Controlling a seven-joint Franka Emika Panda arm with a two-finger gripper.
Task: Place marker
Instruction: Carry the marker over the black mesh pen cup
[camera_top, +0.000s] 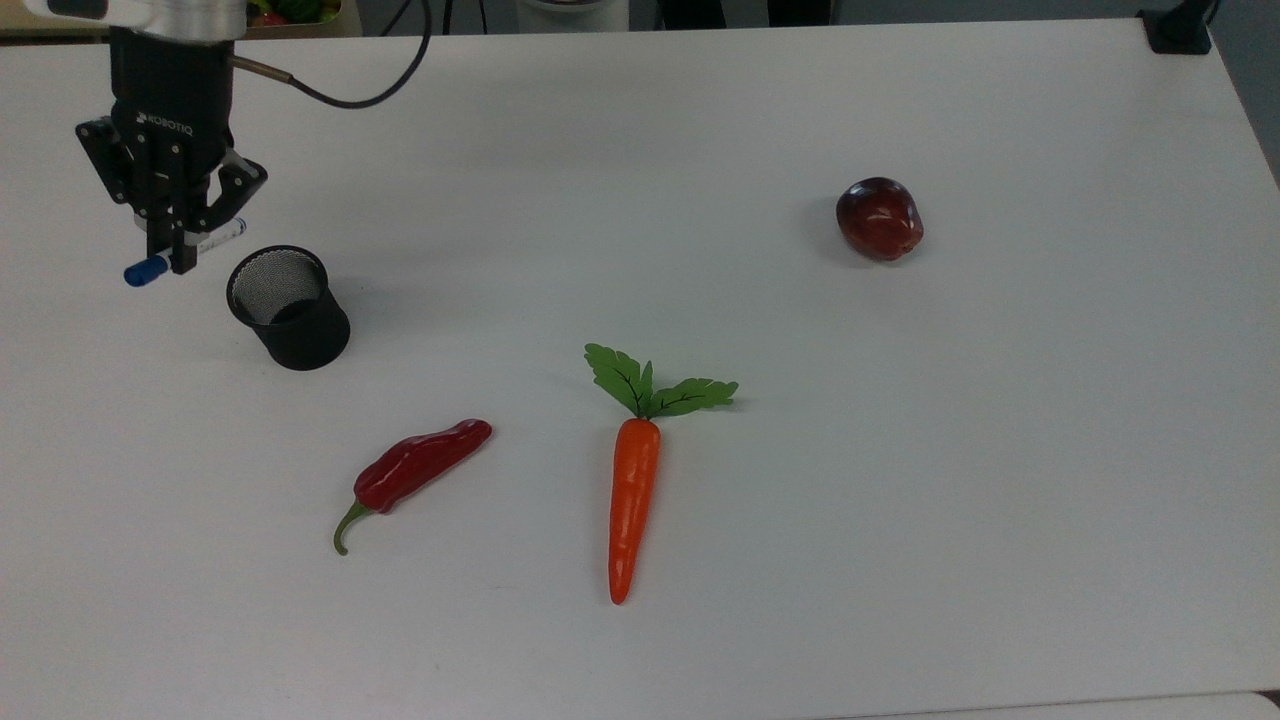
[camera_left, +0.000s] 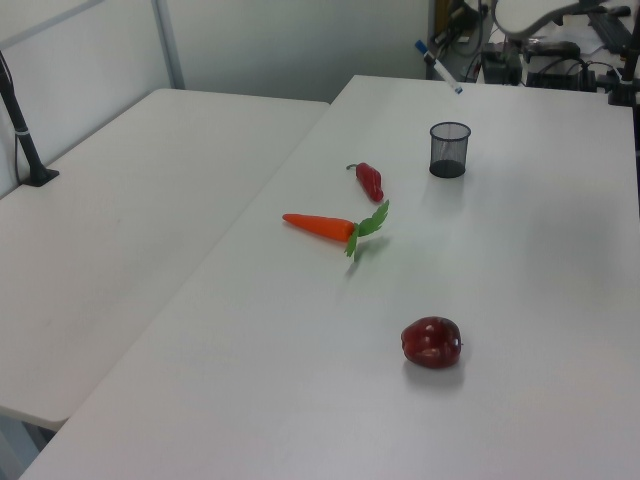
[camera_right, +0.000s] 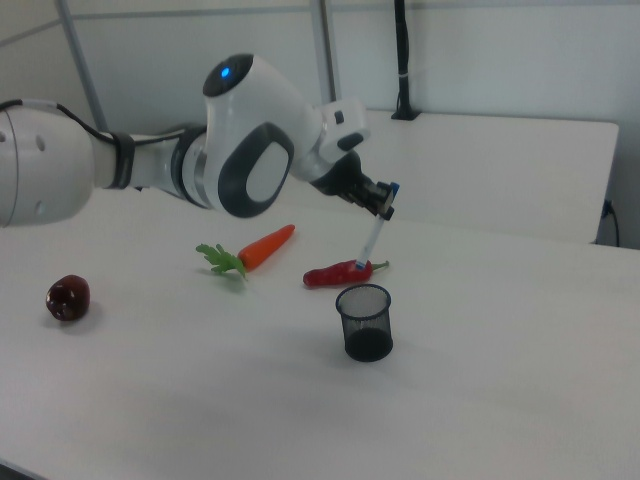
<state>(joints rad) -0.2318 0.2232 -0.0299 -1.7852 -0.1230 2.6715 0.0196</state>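
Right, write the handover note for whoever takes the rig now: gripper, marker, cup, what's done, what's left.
Gripper: jaws shut on the marker, held in the air.
Marker: tilted, blue cap uppermost in the right view, lower end above and behind the mesh cup, not yet inside it.
Cup: upright on the table, nothing visible inside.
Done: marker picked up and carried near the cup.
Left: probably line the marker up over the cup's mouth, lower it, release.
Chili pepper, carrot and apple lie apart from the cup.
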